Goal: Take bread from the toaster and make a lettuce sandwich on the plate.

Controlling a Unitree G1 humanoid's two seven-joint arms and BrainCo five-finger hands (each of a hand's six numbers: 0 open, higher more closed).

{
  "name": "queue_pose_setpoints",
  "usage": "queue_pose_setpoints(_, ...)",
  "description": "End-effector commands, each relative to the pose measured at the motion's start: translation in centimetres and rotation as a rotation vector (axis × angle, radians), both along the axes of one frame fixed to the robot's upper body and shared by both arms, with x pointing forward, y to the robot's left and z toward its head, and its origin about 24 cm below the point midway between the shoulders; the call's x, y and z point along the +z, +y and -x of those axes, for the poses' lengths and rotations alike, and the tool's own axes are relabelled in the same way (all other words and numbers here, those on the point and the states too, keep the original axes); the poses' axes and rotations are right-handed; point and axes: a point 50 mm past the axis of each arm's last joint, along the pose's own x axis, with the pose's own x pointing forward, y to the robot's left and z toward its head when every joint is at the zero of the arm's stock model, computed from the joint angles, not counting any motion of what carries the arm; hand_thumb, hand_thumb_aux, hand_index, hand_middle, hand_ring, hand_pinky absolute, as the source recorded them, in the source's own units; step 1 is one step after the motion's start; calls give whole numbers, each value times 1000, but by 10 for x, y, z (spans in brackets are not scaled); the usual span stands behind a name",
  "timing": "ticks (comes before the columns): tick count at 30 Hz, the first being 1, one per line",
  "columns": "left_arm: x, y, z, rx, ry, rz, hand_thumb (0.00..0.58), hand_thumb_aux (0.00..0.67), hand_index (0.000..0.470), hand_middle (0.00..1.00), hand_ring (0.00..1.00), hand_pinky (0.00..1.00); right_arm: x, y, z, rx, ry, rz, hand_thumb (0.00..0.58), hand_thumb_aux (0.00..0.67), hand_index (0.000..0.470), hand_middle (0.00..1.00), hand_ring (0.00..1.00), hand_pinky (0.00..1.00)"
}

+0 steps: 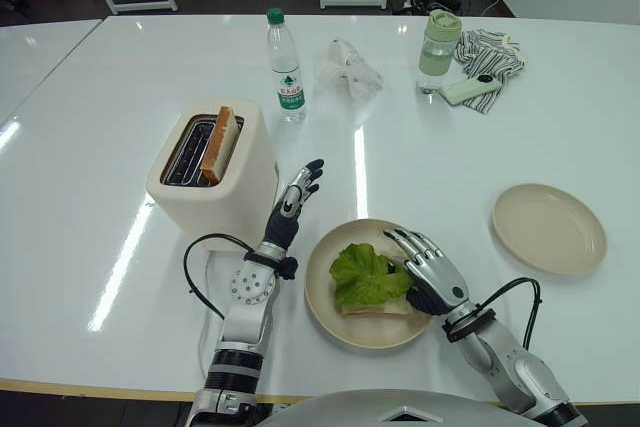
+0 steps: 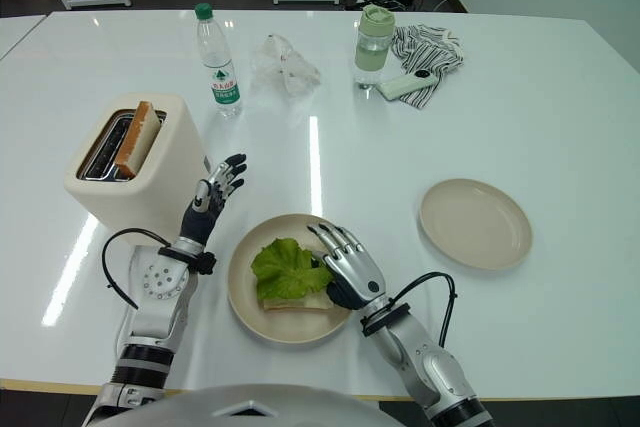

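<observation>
A: White glossy table (image 1: 500,127) is carrying everything, with metal frames standing behind. Where's the bread sitting?

B: One browned bread slice (image 1: 220,144) is leaning in the slot of the cream boxy toaster (image 1: 215,197), up and left of the left hand's fingers (image 1: 312,172). The left hand (image 1: 293,202) is pointing up, fingers straight and slightly fanned, gripping nothing.

A: And the right hand (image 1: 428,269)?

B: It's lying palm-down over the round beige plate (image 1: 370,332), fingers (image 1: 405,242) loosely spread and pinching nothing. The green frilly lettuce leaf (image 1: 368,272) is lying just left of those fingertips, covering a pale bottom slice (image 1: 375,307).

A: What could go wrong?

B: I'm guessing the tilted slice could jam against the slot edge, so the light toaster could lift or slide. A hard squeeze could crumble it. The right fingers, pulling back, could drag the leaf off.

A: Are the views differing?

B: The left eye view is showing bare table between the left fingers and the toaster wall; in the right eye view they're nearly overlapping. The right eye view is also showing the right hand's dark palm close against the bottom slice, though I can't tell if they're touching.
</observation>
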Motion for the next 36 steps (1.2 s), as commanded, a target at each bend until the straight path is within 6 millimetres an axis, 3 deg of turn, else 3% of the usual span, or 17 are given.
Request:
queue_pose_setpoints(1,-5,-2,1,-4,29,-7,0,0,0,0,0,0,4,-16,0,-43,-17,41,205,131,92,0,0,0)
queue_pose_setpoints(2,-5,-2,1,-4,29,-7,0,0,0,0,0,0,5,-20,0,-54,-20,52,0,0,0,0,0,0)
queue_pose_setpoints(10,-5,0,2,-3,29,-8,0,0,0,0,0,0,15,-53,3,-107,-48,165,0,0,0,0,0,0)
queue_pose_setpoints(15,-3,2,2,-1,26,-13,0,0,0,0,0,0,17,-90,15,-163,-21,294,0,0,0,0,0,0)
queue_pose_setpoints(18,-2,3,2,6,24,-12,0,0,0,0,0,0,27,-110,17,-232,-30,280,0,0,0,0,0,0)
queue_pose_setpoints(20,-1,1,2,3,17,-8,0,0,0,0,0,0,35,-110,16,-273,-49,162,0,0,0,0,0,0)
queue_pose_setpoints(23,11,1,3,2,-39,-20,0,0,0,0,0,0,46,-93,12,-298,-36,-225,0,0,0,0,0,0)
queue_pose_setpoints(25,32,4,8,21,-145,-47,0,0,0,0,0,0,50,-81,8,-297,22,-530,0,0,0,0,0,0)
queue_pose_setpoints(28,69,11,19,103,-356,-187,0,0,0,0,0,0,51,-77,-4,-311,104,-830,0,0,0,0,0,0)
queue_pose_setpoints(32,105,30,27,301,-571,-450,0,0,0,0,0,0,48,-80,-17,-342,141,-969,0,0,0,0,0,0)
queue_pose_setpoints(36,112,68,19,550,-565,-744,0,0,0,0,0,0,44,-79,-19,-349,159,-992,0,0,0,0,0,0)
